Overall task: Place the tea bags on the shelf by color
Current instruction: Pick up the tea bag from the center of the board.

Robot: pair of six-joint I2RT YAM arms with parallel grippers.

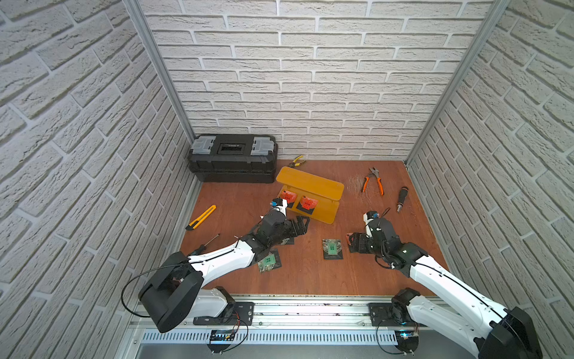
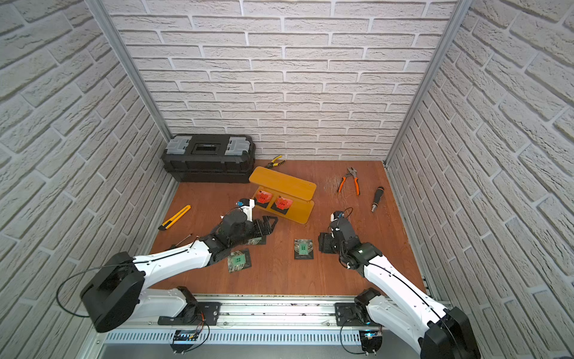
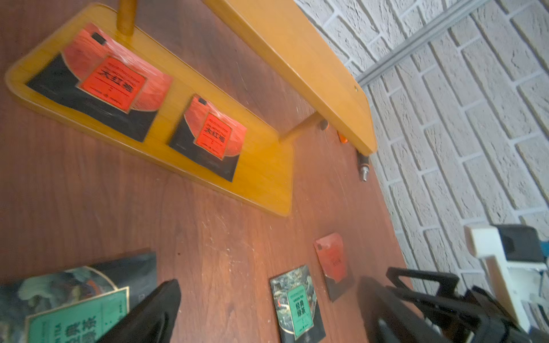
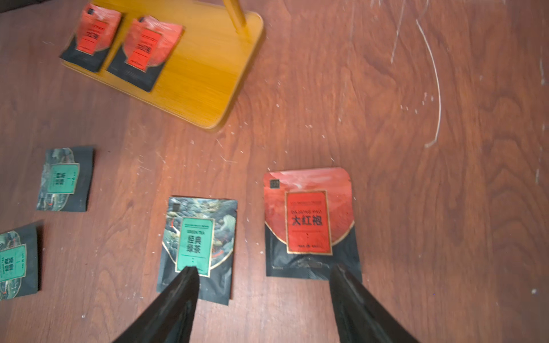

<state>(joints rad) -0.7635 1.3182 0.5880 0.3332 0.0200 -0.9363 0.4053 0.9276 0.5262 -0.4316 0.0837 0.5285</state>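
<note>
Shelf (image 1: pixel 326 213) lower board bare beside red tea bags (image 1: pixel 307 203); top board overhangs.

Three red tea bags (image 4: pixel 92 35) (image 4: pixel 148 44) (image 4: pixel 309 222) and three green tea bags (image 4: pixel 64 178) (image 4: pixel 197 243) (image 4: pixel 15 261), six in all. One yellow shelf (image 1: pixel 310 185), one black toolbox (image 1: pixel 233 158), two pairs of pliers (image 1: pixel 296 161) (image 1: pixel 374 180), two screwdrivers (image 1: pixel 200 248) (image 1: pixel 402 199), one utility knife (image 1: pixel 201 217), two robot arms (image 1: pixel 223 259) (image 1: pixel 435 273)

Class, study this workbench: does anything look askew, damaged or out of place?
The yellow-orange two-tier wooden shelf sits skewed to the back wall, and pale scratches mark the brown wooden tabletop. Nothing looks spilled.
</note>
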